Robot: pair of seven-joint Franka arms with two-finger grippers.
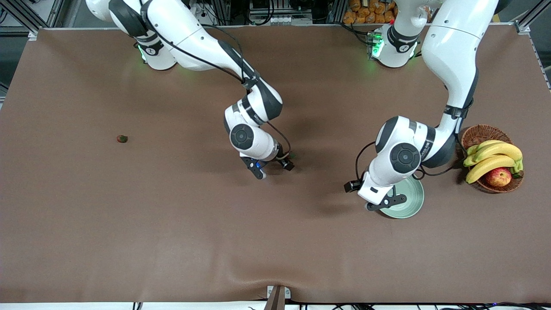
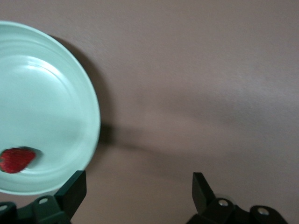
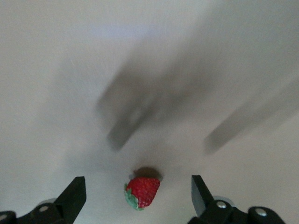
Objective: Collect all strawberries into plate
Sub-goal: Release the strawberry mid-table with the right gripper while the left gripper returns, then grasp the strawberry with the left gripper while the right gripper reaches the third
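One strawberry (image 2: 17,159) is already lying in the plate (image 1: 411,206), near its rim; two look left to collect. The left gripper (image 1: 384,203) is hovering over the plate's edge with fingers spread wide and nothing between them, so that arm looks done with its drop and is moving on.

The right gripper (image 1: 273,168) is hanging low over mid-table, fingers also spread wide, with a second strawberry (image 3: 141,192) sitting on the table between them, just let go. That berry is barely showing in the front view under the wrist. A third strawberry (image 1: 122,138) is lying well apart toward the right arm's end of the table, untouched.

Room for moving: the brown table (image 1: 172,241) is mostly bare around both loose berries, and neither is near an edge. The path from mid-table to the plate is open, but the left arm is over the plate and could be crowding a drop. The basket (image 1: 482,134) with bananas (image 1: 495,157) and apple (image 1: 498,177) is standing near the plate, at the left arm's end.
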